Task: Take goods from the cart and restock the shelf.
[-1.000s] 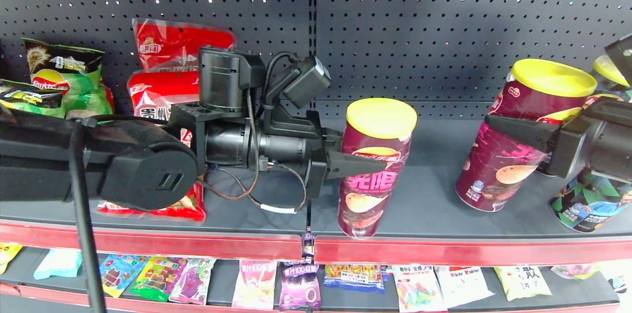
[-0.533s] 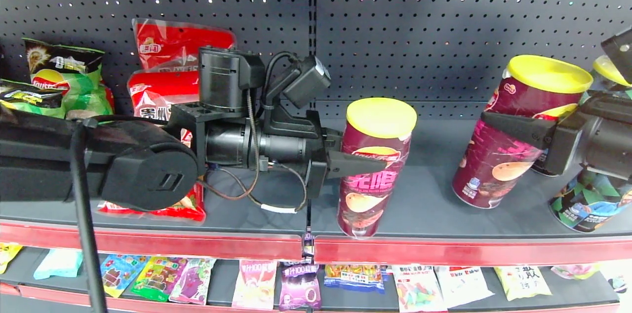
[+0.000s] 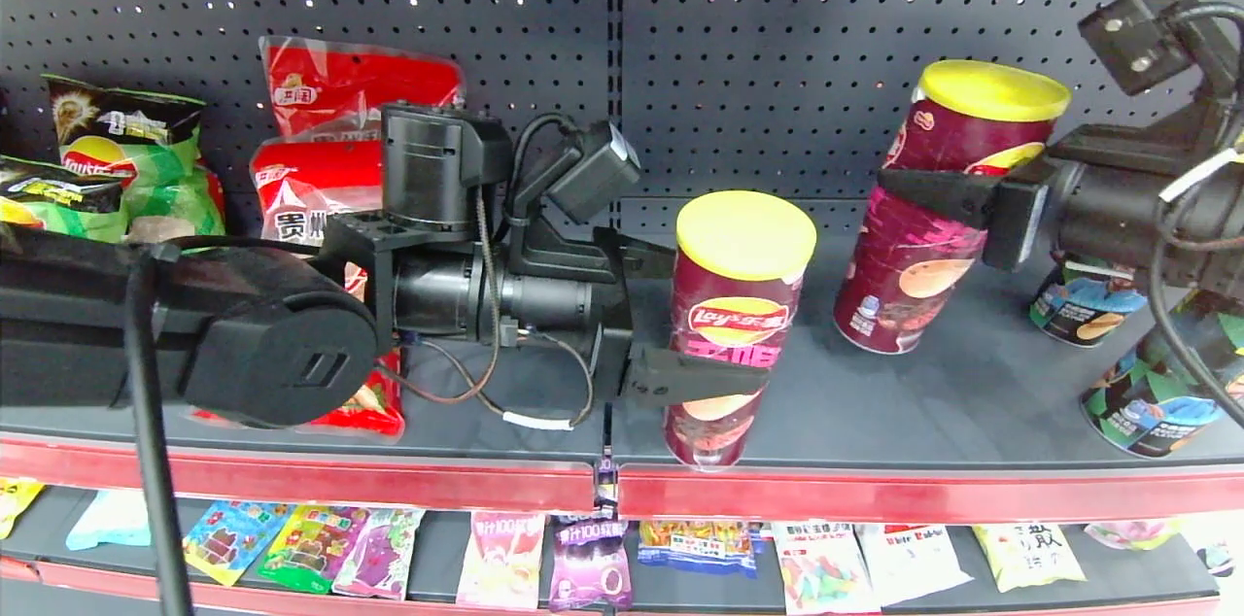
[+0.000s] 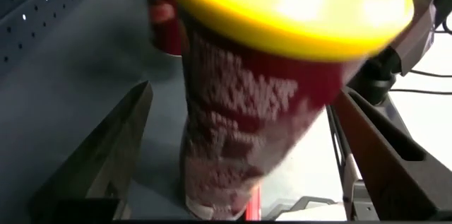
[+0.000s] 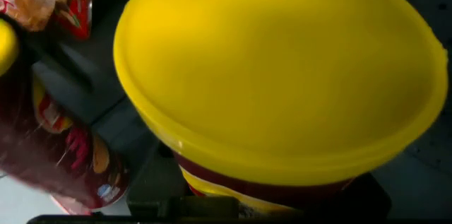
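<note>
The left gripper (image 3: 719,315) is set around the front can (image 3: 739,325) with its jaws spread. A gap is seen on each side in the left wrist view, so the can is not gripped and stands upright by itself at the front lip of the shelf (image 3: 875,422). This item is judged to be placed, with only the arm's withdrawal left.

The right gripper (image 3: 938,198) has its jaws closed on the held can (image 3: 904,276), which is tilted with its lid leaning right, farther back over the same shelf. Whether its base touches the deck cannot be told. It is judged to need setting upright and releasing.

Green cans (image 3: 1147,402) are stood to the right, with red bags (image 3: 330,169) and green bags (image 3: 126,159) to the left. How much is left to bring cannot be judged.

Both held-type cans are wrapped in maroon under yellow lids, with a round red-and-yellow emblem, pale lettering and a chip picture — the wording is not read off. Print on the lower-shelf sachets (image 3: 583,567) is too small to make out.
</note>
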